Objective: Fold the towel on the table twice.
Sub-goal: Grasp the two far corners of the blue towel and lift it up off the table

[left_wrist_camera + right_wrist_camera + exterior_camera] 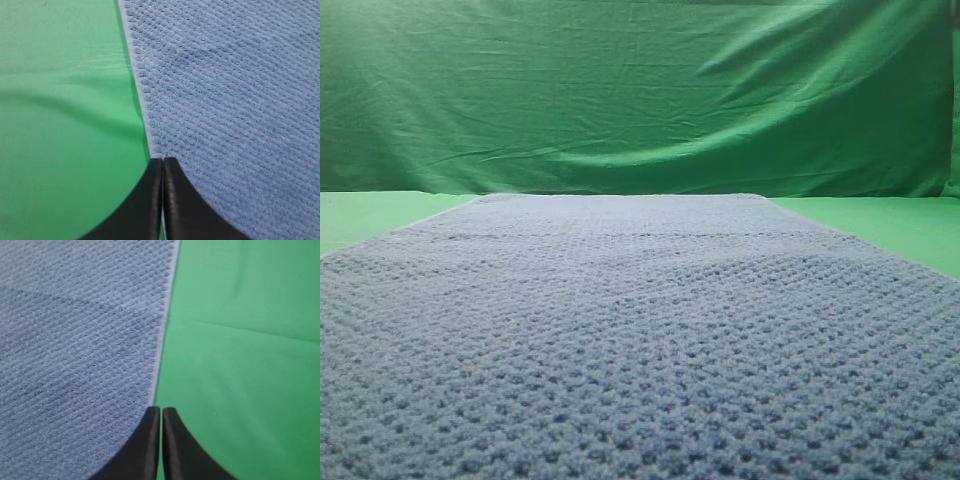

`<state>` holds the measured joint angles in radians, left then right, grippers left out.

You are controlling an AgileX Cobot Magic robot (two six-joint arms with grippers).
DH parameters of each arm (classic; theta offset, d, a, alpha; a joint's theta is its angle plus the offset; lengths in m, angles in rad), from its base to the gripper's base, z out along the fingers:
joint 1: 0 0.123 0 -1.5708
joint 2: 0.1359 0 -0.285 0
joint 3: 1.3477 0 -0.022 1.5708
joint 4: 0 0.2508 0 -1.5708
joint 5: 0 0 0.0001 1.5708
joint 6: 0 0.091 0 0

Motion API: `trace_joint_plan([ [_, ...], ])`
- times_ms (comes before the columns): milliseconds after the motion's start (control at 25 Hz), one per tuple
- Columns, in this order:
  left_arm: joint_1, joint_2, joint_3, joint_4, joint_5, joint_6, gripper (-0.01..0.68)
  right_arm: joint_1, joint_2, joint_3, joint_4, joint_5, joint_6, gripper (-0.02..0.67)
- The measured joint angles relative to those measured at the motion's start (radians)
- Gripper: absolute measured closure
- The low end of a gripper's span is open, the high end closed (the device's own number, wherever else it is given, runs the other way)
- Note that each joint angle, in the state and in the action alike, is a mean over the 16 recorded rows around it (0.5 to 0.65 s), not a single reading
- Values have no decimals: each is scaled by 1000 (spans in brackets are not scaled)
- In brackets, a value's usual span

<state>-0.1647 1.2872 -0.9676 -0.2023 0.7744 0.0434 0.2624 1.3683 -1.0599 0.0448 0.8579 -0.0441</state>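
I see the table [910, 225], a lightly creased green surface, showing as bare strips to the left and right of the cloth, with a wrinkled green backdrop [640, 90] hanging behind it at the far side. The towel [640, 340] covers most of the table: a thick blue-grey cloth with a bumpy waffle knit, spread flat in a single layer, with a faint crease line across it toward the far end. Its long axis runs from near to far, the near part filling the bottom of my high view and the far short edge lying square to the backdrop. From the left wrist I see the towel's left long edge with a thin pale hem, and the left gripper [163, 165] poised right at that edge, its two black jaws pressed together with nothing between them. From the right wrist I see the right long edge, and the right gripper [161, 412] at that edge too, its jaws likewise closed on nothing.
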Motion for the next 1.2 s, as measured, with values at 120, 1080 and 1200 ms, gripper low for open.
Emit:
trace_joint_plan([
  [120, -2, 134, -75, 1, -6, 3, 673, 23, 124, -69, -7, 0, 15, 649],
  [1080, -19, 646, -392, 34, -29, 17, 223, 48, 627, -364, -27, -54, 44, 124],
  [1200, -19, 660, -393, 34, -28, 11, 113, 48, 638, -365, -27, -59, 45, 44],
])
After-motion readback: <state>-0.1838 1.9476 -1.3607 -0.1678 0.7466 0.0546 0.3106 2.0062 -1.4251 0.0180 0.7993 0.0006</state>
